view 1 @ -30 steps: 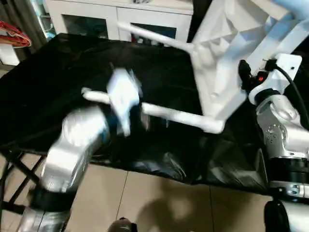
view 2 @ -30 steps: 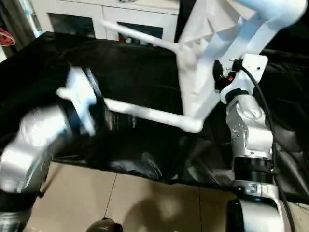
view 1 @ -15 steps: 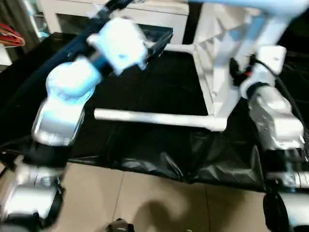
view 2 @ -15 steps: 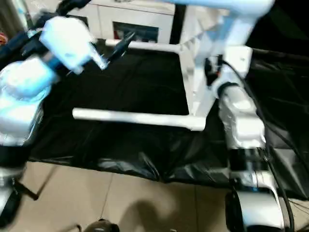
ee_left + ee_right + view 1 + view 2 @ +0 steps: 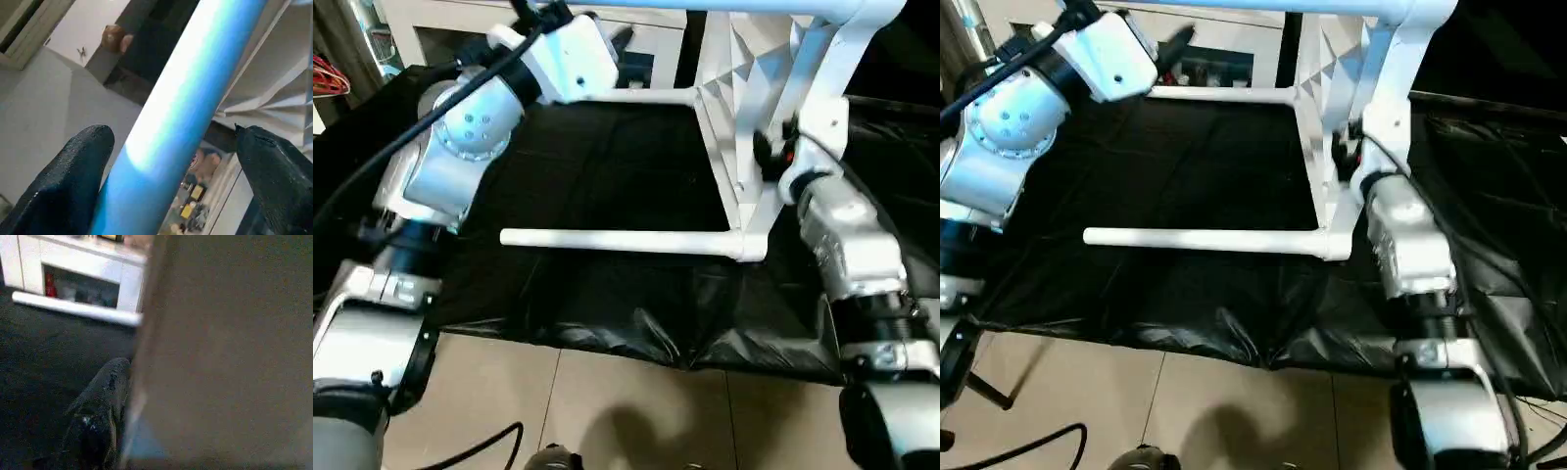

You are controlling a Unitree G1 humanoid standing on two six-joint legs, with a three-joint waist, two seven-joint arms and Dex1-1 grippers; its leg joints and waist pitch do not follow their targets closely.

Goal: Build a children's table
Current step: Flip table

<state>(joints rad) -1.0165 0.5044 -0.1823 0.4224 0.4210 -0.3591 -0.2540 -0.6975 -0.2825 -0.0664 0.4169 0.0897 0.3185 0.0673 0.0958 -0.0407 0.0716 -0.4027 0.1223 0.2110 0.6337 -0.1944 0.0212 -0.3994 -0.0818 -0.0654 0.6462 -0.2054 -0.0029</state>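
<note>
White plastic table [image 5: 744, 127] stands tipped on its side on the black cover [image 5: 607, 157]. My left gripper [image 5: 171, 147] has swung up from low; its fingers now stand apart around an upper leg [image 5: 186, 98]. Right fingers: cannot tell.

Left pincer [image 5: 168, 147] raised high with fingers [image 5: 73, 171] spread wide; right forearm [image 5: 847, 245] reaches up and forward.

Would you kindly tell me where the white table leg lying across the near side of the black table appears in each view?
Left eye view: near leg, horizontal, centre.
Right eye view: same leg, slightly further left.
Left wrist view: cannot tell; a leg crosses between the fingers.
Right wrist view: not identifiable.
Shared landmark: white cabinet behind.
</note>
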